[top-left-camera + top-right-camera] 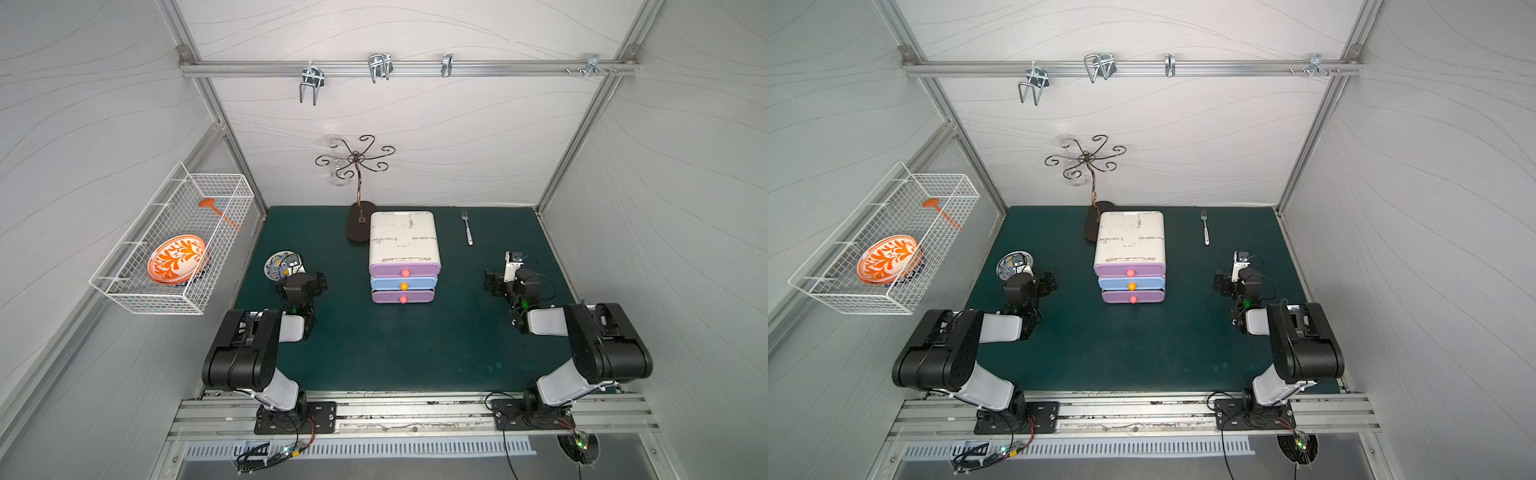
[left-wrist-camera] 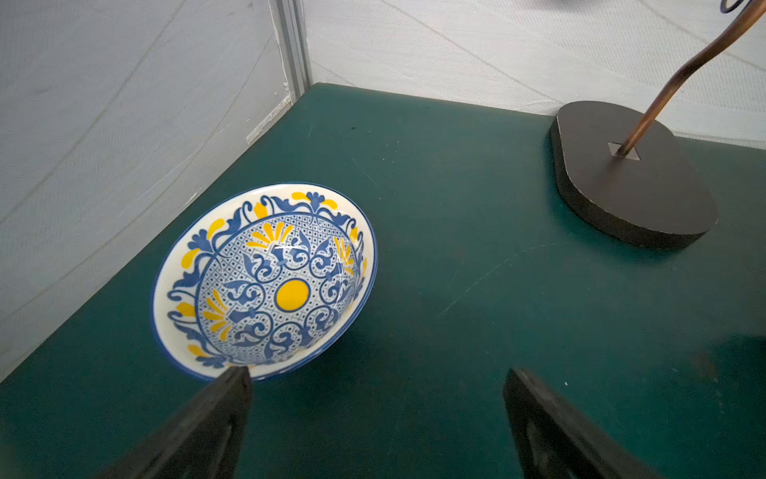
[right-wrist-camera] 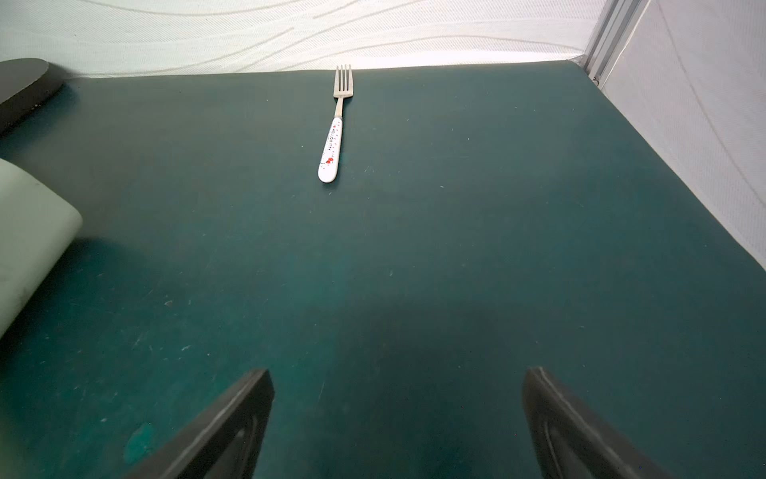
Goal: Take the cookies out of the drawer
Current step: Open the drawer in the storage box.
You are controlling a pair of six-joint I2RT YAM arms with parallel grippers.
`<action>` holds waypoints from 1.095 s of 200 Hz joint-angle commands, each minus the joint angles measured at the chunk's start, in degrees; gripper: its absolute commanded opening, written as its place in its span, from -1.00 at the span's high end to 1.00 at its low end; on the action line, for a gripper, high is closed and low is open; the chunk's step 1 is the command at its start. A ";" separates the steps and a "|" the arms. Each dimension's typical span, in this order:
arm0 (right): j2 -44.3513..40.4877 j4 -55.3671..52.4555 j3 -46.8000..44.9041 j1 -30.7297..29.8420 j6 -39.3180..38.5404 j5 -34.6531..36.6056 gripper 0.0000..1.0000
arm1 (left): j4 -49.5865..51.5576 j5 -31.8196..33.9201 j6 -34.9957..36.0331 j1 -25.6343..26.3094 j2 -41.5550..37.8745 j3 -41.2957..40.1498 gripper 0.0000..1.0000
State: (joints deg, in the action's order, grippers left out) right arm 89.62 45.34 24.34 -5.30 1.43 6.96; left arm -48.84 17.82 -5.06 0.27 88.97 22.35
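Wire basket (image 1: pixel 137 296) hung on L wall w/ orange-white plate (image 1: pixel 176 258) + orange utensil (image 1: pixel 216 210) inside.

Blue/yellow bowl (image 2: pixel 265 278) sat on green mat (image 1: pixel 395 345) near its L edge. Left gripper (image 2: pixel 379 373) was just beside bowl, low over mat, jaws spread wide w/ nothing btwn them. One fingertip (image 2: pixel 236 385) overlapped bowl rim in the wrist view; couldn't tell if touching.

Dark stand base (image 2: pixel 630 195) w/ copper stem stood at back, just L of drawer unit (image 1: pixel 403 237).

The white unit stood at mat ctr w/ 3 drawers: top purple drawer (image 1: pixel 405 270), blue drawer (image 1: pixel 403 283), bottom purple drawer (image 1: pixel 403 296). All were pushed in, knobs facing the arms. Cookies weren't visible in any view; w/ every drawer shut, couldn't tell where they were.

Fork (image 3: pixel 333 137) lay flat R of unit near back, tines toward back wall, white printed handle toward right gripper (image 3: pixel 398 372). That gripper's jaws were spread wide too, empty, over bare mat. It was well apart from fork; unit corner showed at edge of its wrist view.
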 commanded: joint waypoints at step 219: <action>-33.63 -63.41 36.33 -17.83 63.65 -42.14 -0.91 | 103.24 -26.52 -15.47 21.39 -16.19 70.85 -0.98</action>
State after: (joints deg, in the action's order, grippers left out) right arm 59.37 -20.16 68.47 -11.33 38.30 -28.73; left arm 35.51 1.76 -19.73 18.65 64.42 81.54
